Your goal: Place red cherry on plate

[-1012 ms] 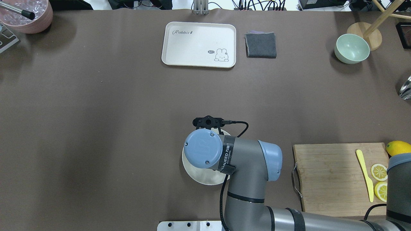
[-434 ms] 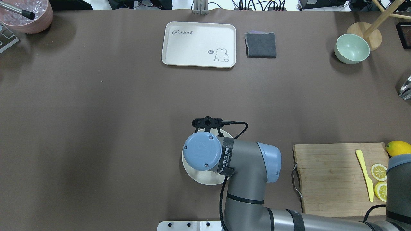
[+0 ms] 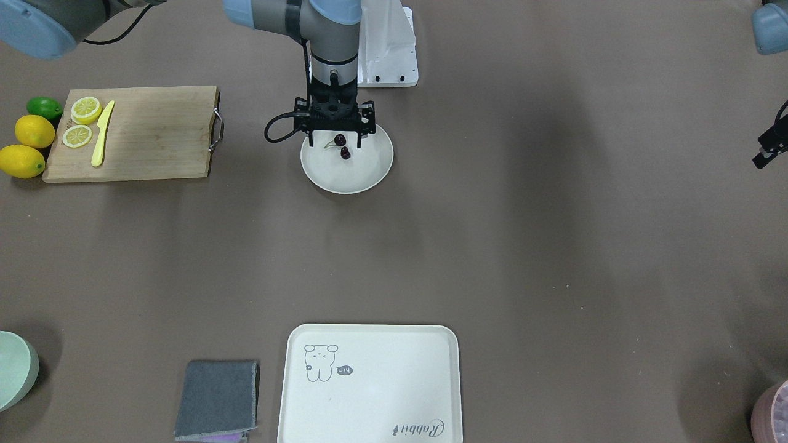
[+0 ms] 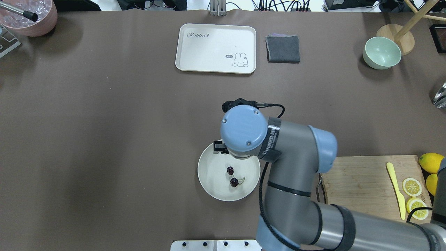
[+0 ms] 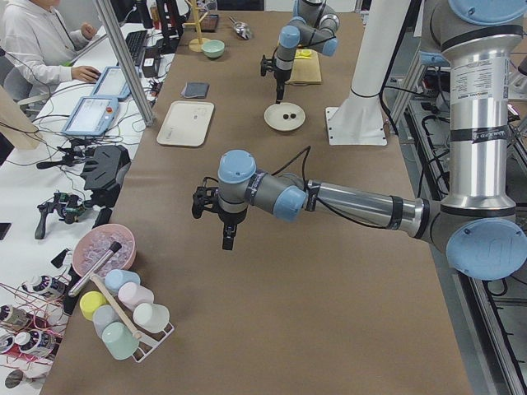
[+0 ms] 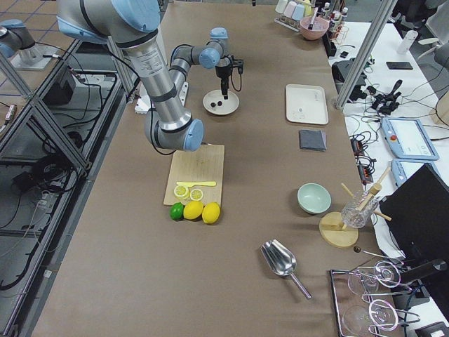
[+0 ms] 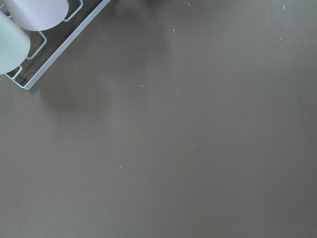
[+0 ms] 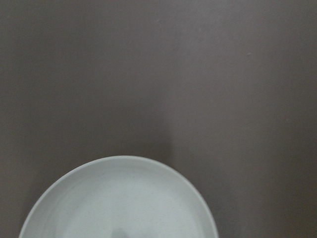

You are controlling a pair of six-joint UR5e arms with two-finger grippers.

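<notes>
The red cherry [image 4: 232, 176], a pair of tiny dark fruits joined by stems, lies loose on the round cream plate [image 4: 208, 177] near the table's front. In the front-facing view the red cherry [image 3: 343, 146] sits in the half of the plate [image 3: 360, 175] nearer the robot. My right gripper [image 3: 335, 139] hangs open just above it, holding nothing; overhead, the wrist hides all but one finger [image 4: 218, 146]. The right wrist view shows only part of the plate and bare table. My left gripper [image 5: 228, 237] hovers over bare table far to the left; whether it is open or shut I cannot tell.
A wooden cutting board [image 4: 355, 191] with lemon slices, a yellow knife [image 4: 395, 190] and whole lemons [image 4: 432, 161] lies right of the plate. At the far edge are a cream tray [image 4: 216, 48], a grey cloth [image 4: 283, 48] and a green bowl [image 4: 382, 53].
My right arm has lifted and drawn back from the plate toward the far side. The cherry, hidden under the wrist before, now shows lying on the plate.
</notes>
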